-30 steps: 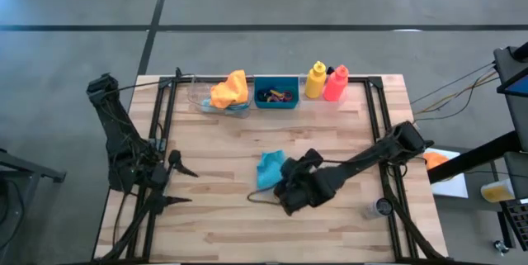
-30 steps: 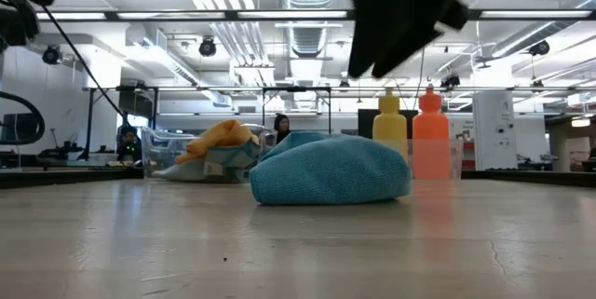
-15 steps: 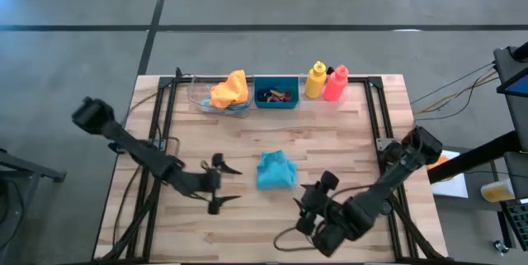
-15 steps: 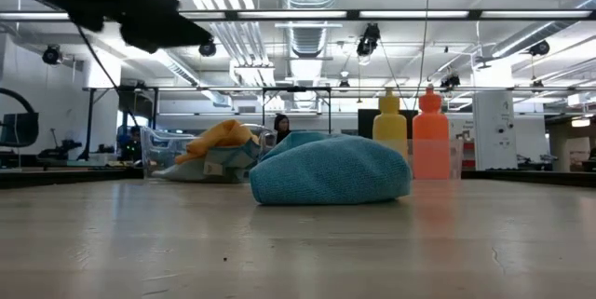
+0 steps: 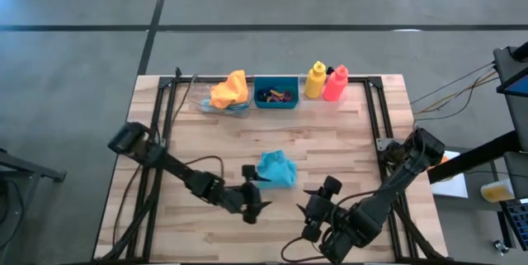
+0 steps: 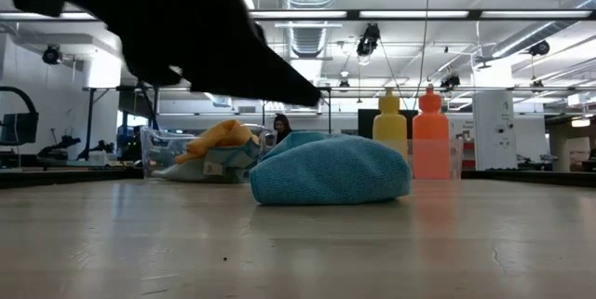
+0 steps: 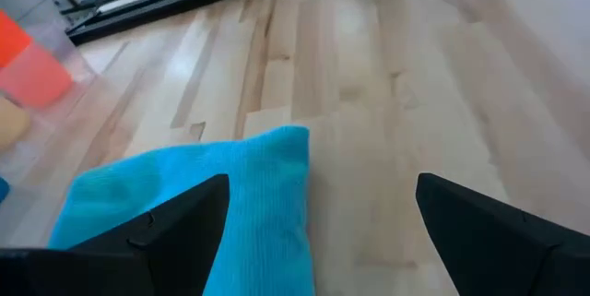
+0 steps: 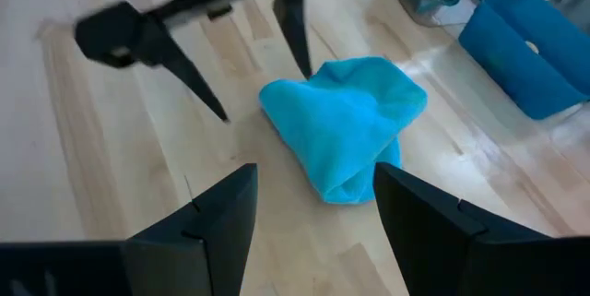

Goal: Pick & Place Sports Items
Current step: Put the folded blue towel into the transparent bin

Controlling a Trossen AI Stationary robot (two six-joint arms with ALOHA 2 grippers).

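High view, near edge of the bench (image 5: 346,145): right gripper (image 5: 316,213), fingers parted and holding nothing, parked well clear of the work after pulling back from the middle of the bench over the last second. Beside it, nearer the centre: left gripper (image 5: 255,192), fingers spread wide and empty, now just beside the teal cloth (image 5: 276,168), having swung in from the left edge in the same interval. Reading: the arms have traded places, so the pick of this cloth looks to fall to the left arm, with the grasp not yet made.

Centre of bench: teal cloth, one, lying crumpled in a soft mound, flat on the wood, apart from all containers. In the left wrist view its corner sits between the dark fingers (image 7: 147,231).

Far edge, left to right: clear plastic tray (image 5: 200,98) with an orange cloth (image 5: 230,89) heaped in it, a pale blue scrap showing under; teal bin (image 5: 276,93) holding small coloured rings (image 5: 276,96); yellow bottle (image 5: 316,80) and pink-red bottle (image 5: 336,83), both upright, touching or nearly so.

Surface: pale butcher-block planks, dry, bare apart from the items listed and a small greyish cup on the right side; black frame rails run down both sides.

Room beyond, low view: open workshop, ceiling strip lights, ducting, racks; a person seated far back, small and indistinct.
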